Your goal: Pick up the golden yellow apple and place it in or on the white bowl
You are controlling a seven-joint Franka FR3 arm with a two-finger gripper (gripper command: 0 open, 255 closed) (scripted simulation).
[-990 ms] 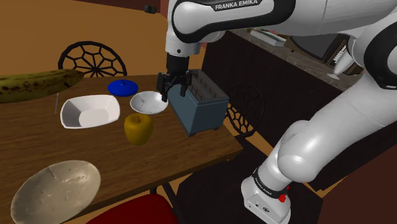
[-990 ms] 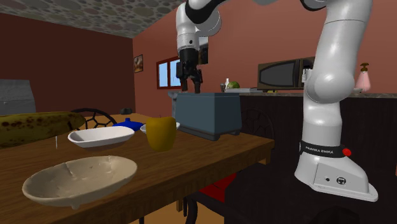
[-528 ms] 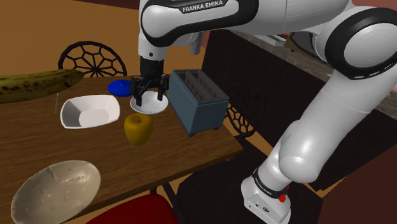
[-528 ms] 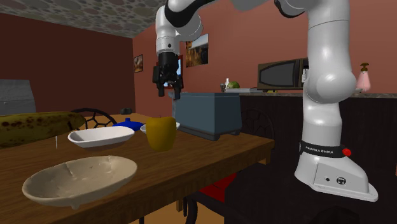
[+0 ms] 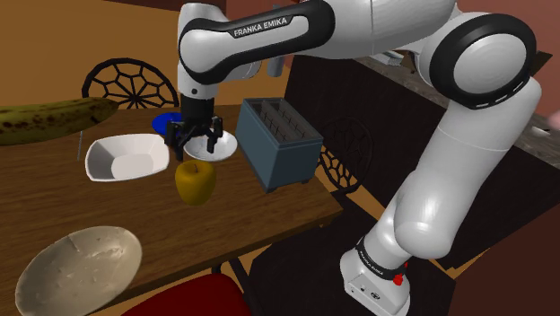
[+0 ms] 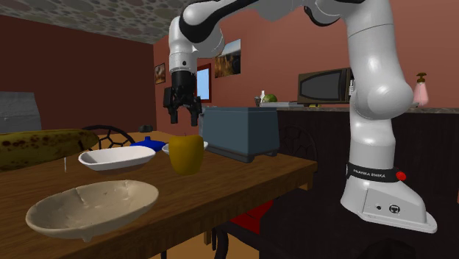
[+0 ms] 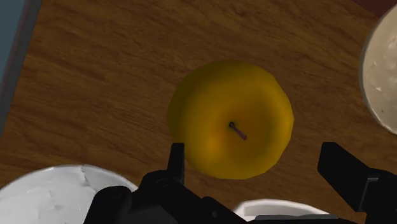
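The white arm (image 5: 269, 27) reaches in from the upper right of the shoulder view, and the black hand (image 5: 195, 144) hangs point-down over the wooden bench (image 5: 54, 202), near the middle of the frame. Its two fingers stand apart and grip nothing. Right under it sits the yellow apple (image 5: 194, 182), upright on the wood with its stem up. There is a clear gap between fingertips and fruit; the second exterior view shows it best, with the hand (image 6: 184, 116) hovering above the apple (image 6: 187, 154).

Looking down along the hand (image 7: 257, 159), the apple (image 7: 230, 119) lies between the two open fingers (image 7: 177, 156) and below them, untouched, with its little stem pointing back at the camera.

The white bowl (image 5: 126, 157), the angular one, rests on the bench just left of the apple in the shoulder view, close but apart from it. A small round white dish (image 5: 222, 144) lies behind the apple, partly hidden by the hand. Beyond that is a blue lid (image 5: 166, 121).

To the right of the apple stands a blue-grey toaster (image 5: 280, 144), near the bench's edge. A big pale bowl (image 5: 79, 265) sits at the lower left, and a spotty banana (image 5: 54, 119) lies at the far left edge. A round-backed chair (image 5: 130, 85) stands behind the bench.
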